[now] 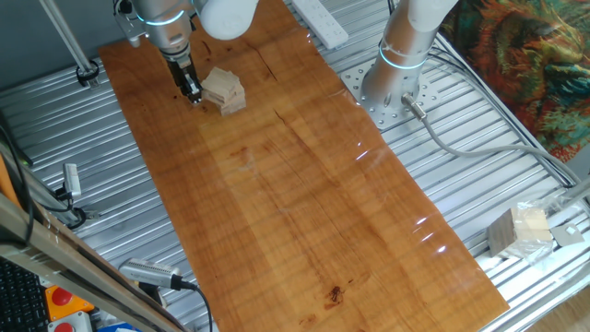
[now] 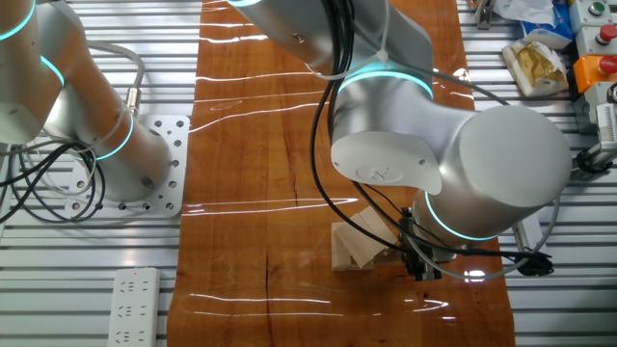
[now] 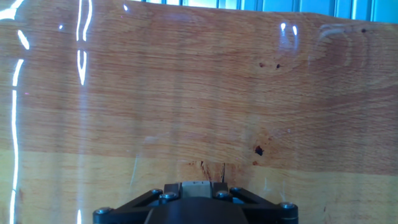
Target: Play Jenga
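Hovering hand [image 1: 193, 93], beside Jenga stack [image 1: 224, 90], aperture unclear

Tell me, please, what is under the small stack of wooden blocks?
The Jenga stack rests directly on the brown wooden board. Nothing else shows beneath it, though its underside is covered. The gripper stands beside the stack, not under it.

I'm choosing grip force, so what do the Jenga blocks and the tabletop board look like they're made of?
Jenga blocks: pale, matte, apparently unfinished light wood with faint grain. Tabletop board: reddish-brown wood, probably varnished, since it shows strong grain and bright glossy reflections.
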Motion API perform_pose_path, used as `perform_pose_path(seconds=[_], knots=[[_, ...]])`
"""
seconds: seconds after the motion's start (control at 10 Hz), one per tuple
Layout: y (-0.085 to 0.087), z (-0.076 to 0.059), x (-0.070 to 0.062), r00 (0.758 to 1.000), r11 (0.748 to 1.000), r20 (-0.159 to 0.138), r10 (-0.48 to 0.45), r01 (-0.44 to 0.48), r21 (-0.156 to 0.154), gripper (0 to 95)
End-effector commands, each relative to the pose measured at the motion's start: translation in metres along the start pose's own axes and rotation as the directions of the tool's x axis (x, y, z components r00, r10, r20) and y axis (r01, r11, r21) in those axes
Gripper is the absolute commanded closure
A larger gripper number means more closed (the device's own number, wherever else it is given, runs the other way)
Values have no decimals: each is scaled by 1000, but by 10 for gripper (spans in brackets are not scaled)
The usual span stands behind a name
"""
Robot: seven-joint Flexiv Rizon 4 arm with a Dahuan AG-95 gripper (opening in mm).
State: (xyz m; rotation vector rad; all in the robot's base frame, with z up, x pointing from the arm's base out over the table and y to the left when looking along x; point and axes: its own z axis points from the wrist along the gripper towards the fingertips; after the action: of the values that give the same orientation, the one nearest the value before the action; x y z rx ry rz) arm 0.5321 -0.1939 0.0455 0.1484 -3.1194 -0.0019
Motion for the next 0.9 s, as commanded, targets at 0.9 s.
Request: perform_pose_path(seconds=[0.9], knots=[[-1, 0, -1, 1000, 1000, 4, -2, 2, 0, 950]])
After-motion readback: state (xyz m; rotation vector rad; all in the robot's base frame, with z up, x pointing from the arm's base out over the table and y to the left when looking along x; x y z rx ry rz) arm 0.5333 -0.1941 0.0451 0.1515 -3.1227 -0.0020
